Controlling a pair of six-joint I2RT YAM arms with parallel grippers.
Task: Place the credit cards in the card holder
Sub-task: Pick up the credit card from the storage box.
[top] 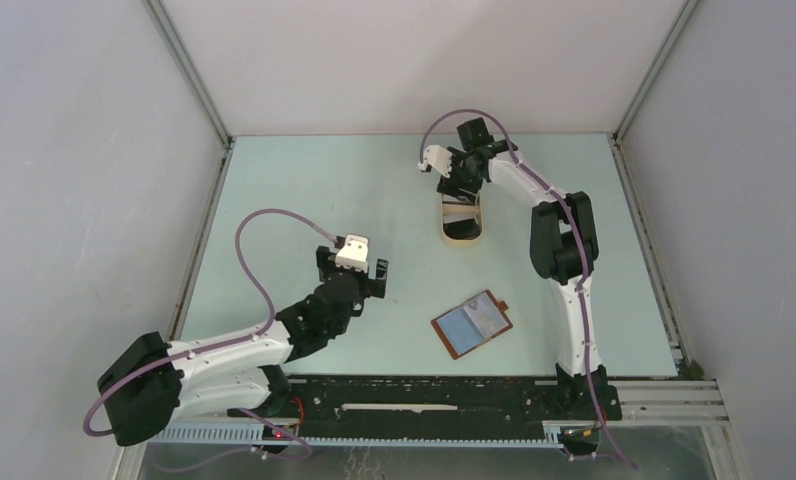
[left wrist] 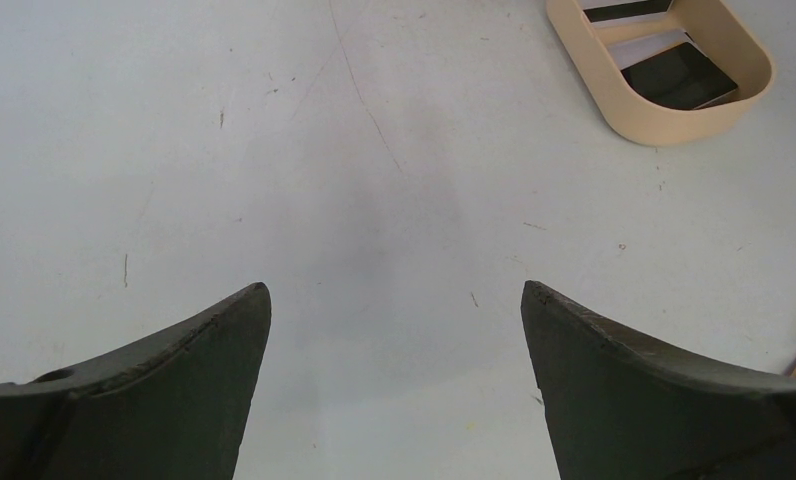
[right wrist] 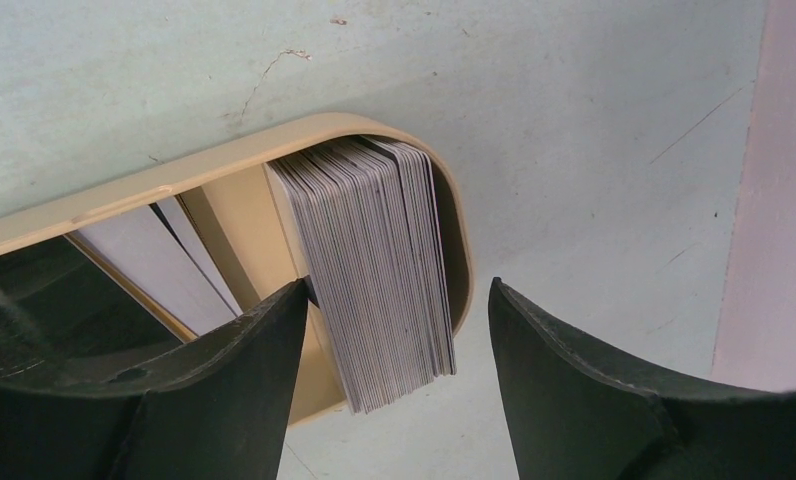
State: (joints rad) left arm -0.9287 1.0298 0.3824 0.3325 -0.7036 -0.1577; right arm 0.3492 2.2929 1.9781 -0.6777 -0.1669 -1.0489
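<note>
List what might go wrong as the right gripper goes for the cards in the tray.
1. The right gripper straddles a packed stack of cards standing on edge; closing may pinch many at once or spill them.
2. One finger hangs over the tray and may catch its wall.
3. The card holder lies unheld, the left gripper open apart from it; it may slide.

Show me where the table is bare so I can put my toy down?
Biggest bare patch: the far-left table, between the left wall and the tray. Another lies between the left gripper and the wallet. It is crowded at the tray, where the right gripper straddles the cards.
</note>
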